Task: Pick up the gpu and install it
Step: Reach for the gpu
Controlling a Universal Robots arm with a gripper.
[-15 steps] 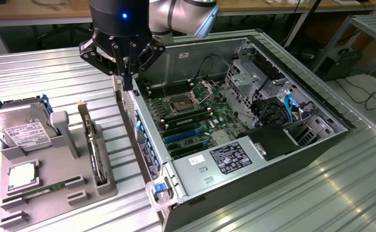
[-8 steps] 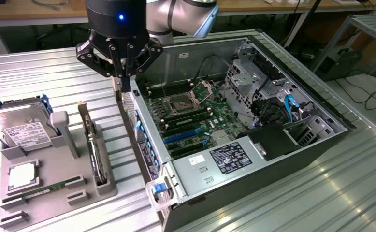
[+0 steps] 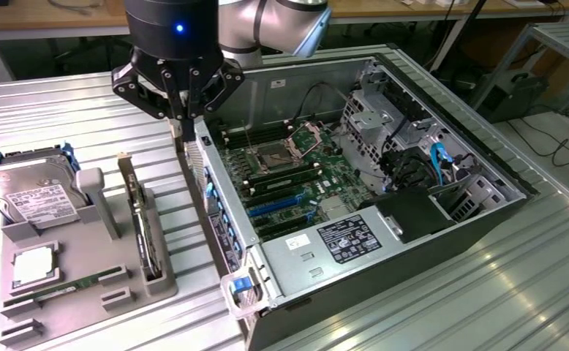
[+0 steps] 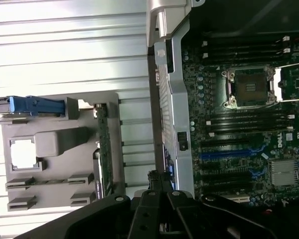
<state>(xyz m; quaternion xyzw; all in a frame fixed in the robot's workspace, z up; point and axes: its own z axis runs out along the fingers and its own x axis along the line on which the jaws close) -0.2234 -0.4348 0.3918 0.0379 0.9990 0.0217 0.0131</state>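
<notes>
Above the rear wall of the open case (image 3: 265, 88), I read the fingers (image 3: 180, 126) as closed narrow and holding nothing. On the worktop (image 3: 460, 292), at the exterior view's left, the gpu (image 3: 144, 219) stands on edge in a slot of the grey tray (image 3: 80, 252), just beside the case and apart from the fingers. The drive (image 3: 31, 197) sits upright further left in the same tray.

A thin strip of bare desk (image 3: 199, 318) is left between the grey holder (image 3: 74, 252) and the open computer case (image 3: 284, 73). It is walled in by the upright gpu (image 3: 140, 219) and the case's back wall.
</notes>
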